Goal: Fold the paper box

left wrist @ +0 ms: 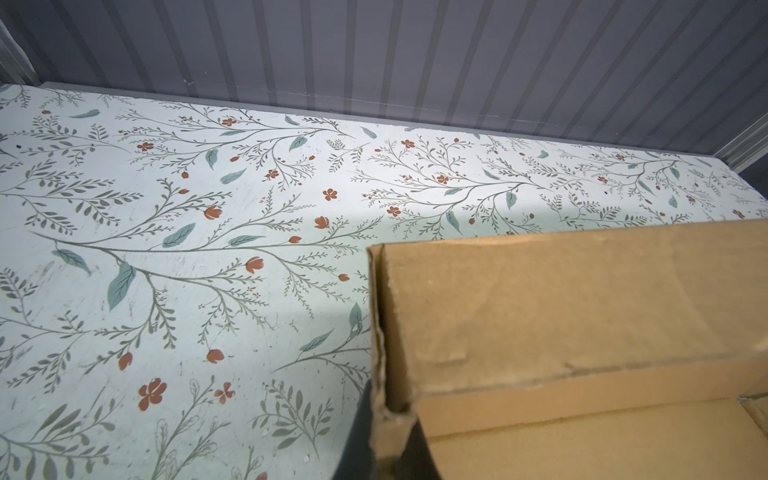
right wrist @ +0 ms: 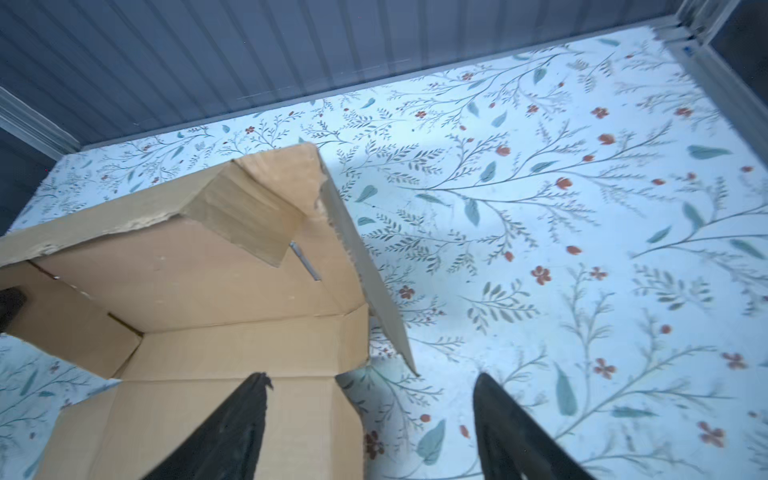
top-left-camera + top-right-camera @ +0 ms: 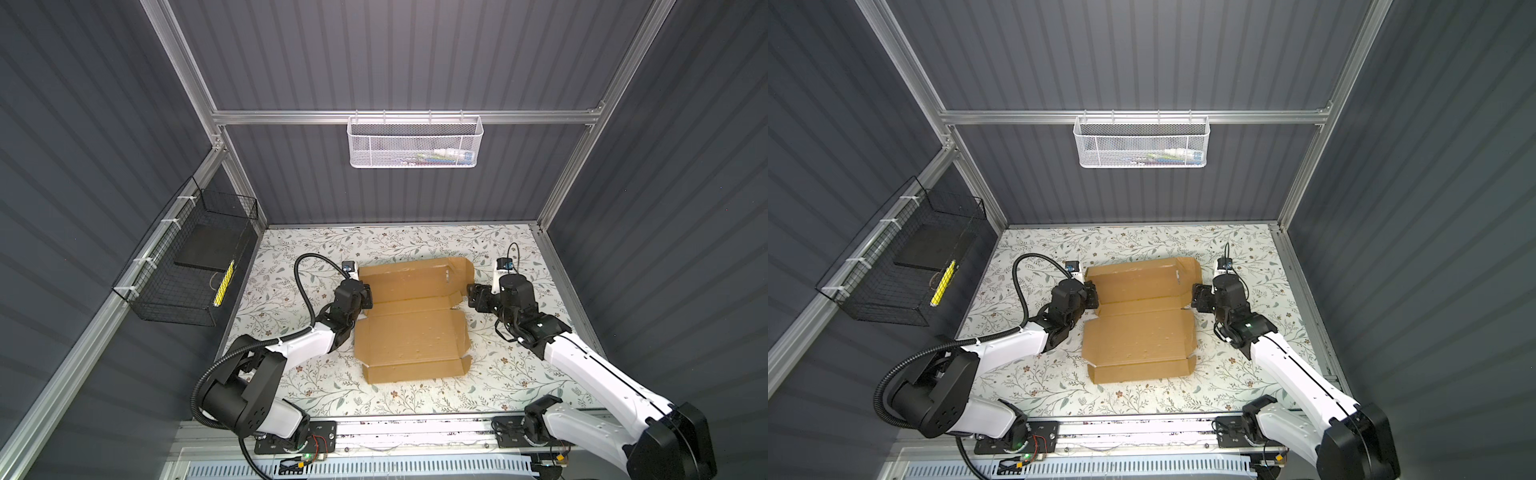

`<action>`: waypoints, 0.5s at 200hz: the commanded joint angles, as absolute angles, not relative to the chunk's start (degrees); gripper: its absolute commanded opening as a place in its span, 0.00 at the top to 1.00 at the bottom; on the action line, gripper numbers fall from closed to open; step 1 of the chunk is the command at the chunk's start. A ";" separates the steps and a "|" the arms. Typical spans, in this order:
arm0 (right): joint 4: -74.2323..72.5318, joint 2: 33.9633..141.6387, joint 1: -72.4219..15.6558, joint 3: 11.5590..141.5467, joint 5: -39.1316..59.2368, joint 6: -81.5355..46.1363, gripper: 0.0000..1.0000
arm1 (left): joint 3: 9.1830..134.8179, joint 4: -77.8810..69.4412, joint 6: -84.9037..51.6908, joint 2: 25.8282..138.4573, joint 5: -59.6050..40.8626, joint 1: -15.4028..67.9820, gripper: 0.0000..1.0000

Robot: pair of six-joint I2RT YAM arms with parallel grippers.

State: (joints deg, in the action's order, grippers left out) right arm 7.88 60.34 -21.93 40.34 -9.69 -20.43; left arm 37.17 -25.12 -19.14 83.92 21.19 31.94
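Left gripper (image 1: 386,436) is clamped on the paper box's (image 3: 411,328) left flap. Right gripper (image 2: 370,376) hangs open at the right flap's edge. It should probably reach further over that flap before closing.

Robot lab cell: aluminium frame (image 3: 291,117), dark ribbed wall panels (image 3: 415,54), floral tabletop (image 3: 415,399), left arm (image 3: 303,340) and right arm (image 3: 602,374) bolted to near rail (image 3: 415,432), white mesh basket (image 3: 415,143) far.

Two slim arms on show, the left arm (image 3: 299,345) and the right arm (image 3: 590,365), white shells over black joints, a ribbed black cable hose (image 3: 297,278) running off the left one, with the left gripper (image 3: 368,299) and the right gripper (image 3: 471,293) both matte black.
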 commanded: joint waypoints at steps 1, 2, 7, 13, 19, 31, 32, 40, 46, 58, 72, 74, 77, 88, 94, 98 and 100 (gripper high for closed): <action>13.09 61.99 -20.63 42.90 -8.80 -16.79 0.28 | 37.27 -21.02 -19.60 85.34 21.09 32.25 1.00; 13.14 62.11 -20.64 42.98 -8.66 -16.70 0.28 | 37.27 -21.01 -19.60 85.39 21.09 32.25 1.00; 13.05 62.80 -20.47 43.34 -8.13 -16.31 0.28 | 37.35 -21.05 -19.60 85.49 21.01 32.24 1.00; 12.94 63.48 -20.43 43.69 -7.66 -15.98 0.28 | 37.35 -21.07 -19.60 85.59 20.93 32.23 1.00; 12.76 64.98 -20.35 44.17 -7.13 -15.68 0.28 | 37.35 -21.06 -19.68 85.69 20.92 32.26 1.00; 12.50 67.67 -20.30 45.33 -6.27 -15.47 0.28 | 37.33 -21.09 -19.69 85.78 20.87 32.26 1.00; 12.49 67.85 -20.30 45.43 -6.21 -15.43 0.29 | 37.34 -21.09 -19.69 85.78 20.85 32.26 1.00; 12.19 69.47 -20.16 46.14 -5.75 -15.34 0.29 | 37.35 -21.09 -19.69 85.79 20.83 32.26 1.00; 11.82 70.65 -20.20 46.67 -5.27 -15.23 0.29 | 37.35 -21.06 -19.69 85.78 20.83 32.26 1.00; 11.05 72.94 -20.05 47.89 -4.77 -15.21 0.29 | 37.35 -21.04 -19.69 85.78 20.83 32.23 1.00; 10.43 75.50 -19.92 49.35 -4.33 -15.03 0.30 | 37.35 -21.09 -19.69 85.88 20.76 32.25 1.00; 10.43 75.85 -19.90 49.62 -4.27 -15.03 0.30 | 37.35 -21.09 -19.69 85.87 20.75 32.26 1.00; 10.28 76.33 -19.85 49.99 -4.25 -15.03 0.30 | 37.35 -21.09 -19.69 85.87 20.70 32.26 1.00; 9.89 78.04 -19.86 50.98 -4.08 -14.88 0.31 | 37.42 -21.07 -19.69 85.87 20.57 32.26 1.00; 9.67 78.75 -19.79 51.42 -3.92 -14.77 0.32 | 37.43 -21.07 -19.69 85.87 20.57 32.25 1.00; 9.46 79.37 -19.80 51.77 -3.83 -14.64 0.33 | 37.44 -21.08 -19.76 85.91 20.58 32.26 1.00; 9.35 79.77 -19.78 51.95 -3.83 -14.60 0.34 | 37.44 -21.05 -19.77 85.95 20.55 32.21 1.00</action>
